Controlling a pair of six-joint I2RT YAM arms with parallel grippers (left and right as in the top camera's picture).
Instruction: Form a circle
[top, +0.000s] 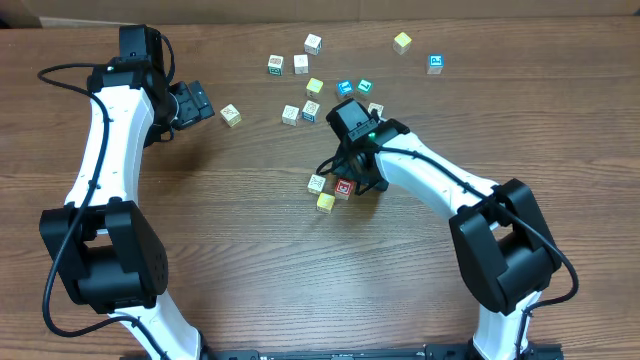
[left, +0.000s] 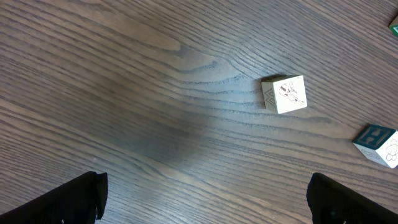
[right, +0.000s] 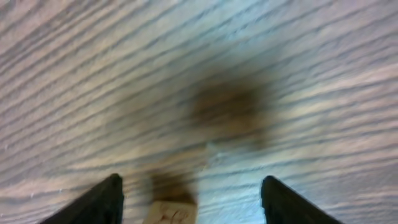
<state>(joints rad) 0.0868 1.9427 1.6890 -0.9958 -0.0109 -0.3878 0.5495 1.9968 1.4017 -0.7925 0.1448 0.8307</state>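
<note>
- R gripper (right: 193, 180): dark fingers stand apart, nothing clamped, bare wood-grain tabletop (right: 249, 62) betw them. Wrist view is blurry.
- Pale wooden cube corner (right: 171, 213) shows betw the R fingers at the frame's bottom edge, nearer one finger. It's narrower than the gap, and I see no contact.
- Circle (top: 330, 192) lies right at the R fingertips: small whitish letter cube (top: 317, 183), red-printed cube (top: 345, 187) and yellow cube (top: 325, 202), packed tight. A 4th cube is prob under the gripper; can't tell.
- My read: the R gap is left a bit wider than a cube bc this is placing or nudging into the ring, not carrying.
- L gripper (left: 205, 199): fingers spread fully, empty, well apart from the circle, I'd say to be out of the R arm's way.
- Whitish picture cube (left: 285, 94) sits ahead of the L fingers, toward one side. Blue-lettered cube (left: 377, 143) is further out.
- Loose scattered cubes (top: 313, 43) lie beyond the R fingers, well apart; likely stock for the ring.
</note>
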